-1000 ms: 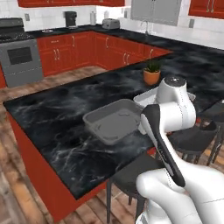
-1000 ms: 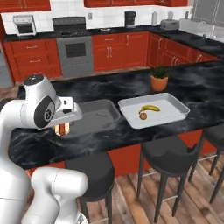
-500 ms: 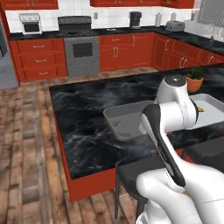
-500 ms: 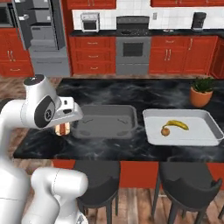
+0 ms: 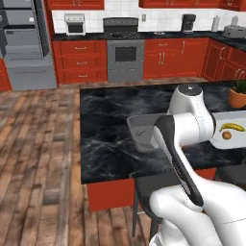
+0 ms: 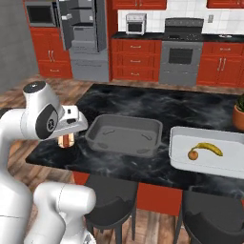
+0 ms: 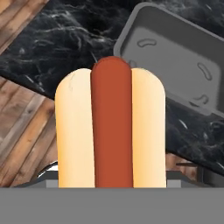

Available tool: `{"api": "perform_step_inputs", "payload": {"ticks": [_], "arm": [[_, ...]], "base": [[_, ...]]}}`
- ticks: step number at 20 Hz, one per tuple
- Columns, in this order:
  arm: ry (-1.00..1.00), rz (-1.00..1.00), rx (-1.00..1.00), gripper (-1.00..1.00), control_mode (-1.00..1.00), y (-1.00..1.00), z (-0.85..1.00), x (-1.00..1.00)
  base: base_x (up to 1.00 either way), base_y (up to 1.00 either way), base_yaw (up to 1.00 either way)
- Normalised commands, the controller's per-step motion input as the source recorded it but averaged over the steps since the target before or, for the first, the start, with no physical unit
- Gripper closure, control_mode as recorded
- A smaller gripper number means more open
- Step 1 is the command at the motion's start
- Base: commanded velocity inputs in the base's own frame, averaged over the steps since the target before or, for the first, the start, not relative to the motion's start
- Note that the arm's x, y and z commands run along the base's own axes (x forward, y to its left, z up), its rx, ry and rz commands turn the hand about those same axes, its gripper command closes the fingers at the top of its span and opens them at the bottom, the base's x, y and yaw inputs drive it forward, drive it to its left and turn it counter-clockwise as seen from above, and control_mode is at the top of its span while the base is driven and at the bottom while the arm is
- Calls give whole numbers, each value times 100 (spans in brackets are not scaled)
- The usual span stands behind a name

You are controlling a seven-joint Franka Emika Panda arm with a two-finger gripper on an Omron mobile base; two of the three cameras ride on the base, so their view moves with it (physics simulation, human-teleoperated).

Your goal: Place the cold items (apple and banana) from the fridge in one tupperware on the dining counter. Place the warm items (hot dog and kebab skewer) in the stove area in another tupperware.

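Jaws grasp the hot dog [image 7: 110, 124]; right base view adds banana [image 6: 210, 148] and apple [image 6: 192, 154].

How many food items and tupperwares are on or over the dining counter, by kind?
Hot dog, held in the hand: 1
Banana: 1
Apple: 1
Grey tupperware: 1
White tupperware: 1
Total: 5
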Motion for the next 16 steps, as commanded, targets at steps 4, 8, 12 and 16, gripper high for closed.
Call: {"api": "perform_step_inputs", "payload": {"ticks": [4,8,12,16], "arm": [[0,0,0,100,100,0,0,0],[1,6,14,100,-100,-68,10,70],[11,14,21,100,-100,-75,1,100],[15,21,7,100,-100,-31,-2,100]], "base": [[60,-87,15],[17,-21,2],[0,0,0],[0,0,0]]}}
